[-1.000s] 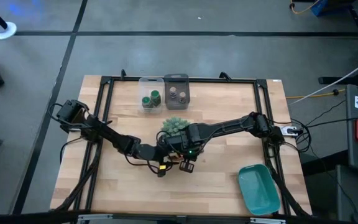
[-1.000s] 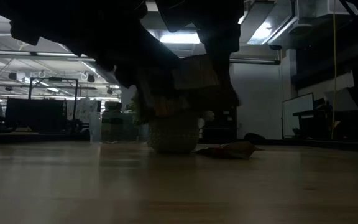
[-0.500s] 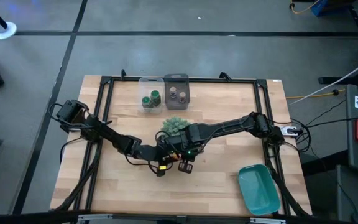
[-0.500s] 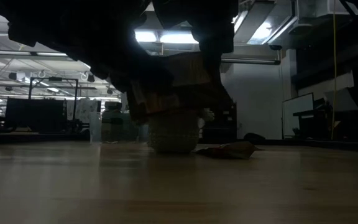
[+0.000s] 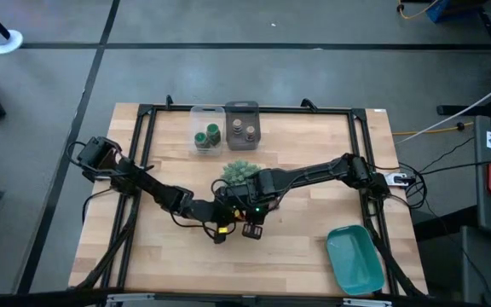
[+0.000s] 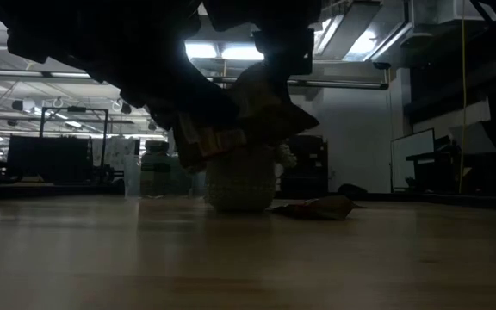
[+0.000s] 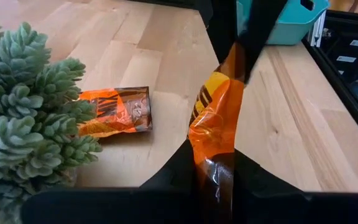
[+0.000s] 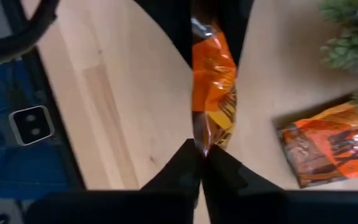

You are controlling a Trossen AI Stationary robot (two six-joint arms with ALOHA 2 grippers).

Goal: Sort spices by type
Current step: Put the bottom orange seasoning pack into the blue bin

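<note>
Left gripper [image 7: 215, 163]: jaws clamped on one end of an orange snack packet [image 7: 215, 118], held clear of the table [image 5: 314, 239] near its middle.
Right gripper [image 8: 202, 151]: jaws pinched on the opposite end of the same packet, meeting the left gripper just in front of the spiky green ball [image 5: 239, 170]. Packet stretched between the two grippers, crinkled, glossy, with a yellow patch.
Second orange snack packet [image 7: 118, 111]: flat on the table, just beside the spiky ball, apart from both grippers.
Spiky pale-green ball: resting on the table, close behind the grippers.
Green spice jars [image 5: 206, 136]: two, upright in a clear container [image 5: 196, 112] at the table's far edge.
Grey-brown spice jars [image 5: 244, 130]: two, in a grey container [image 5: 242, 107] touching the clear one on its right side.
Teal bin [image 5: 354, 257]: near front right corner, well apart from everything else.
</note>
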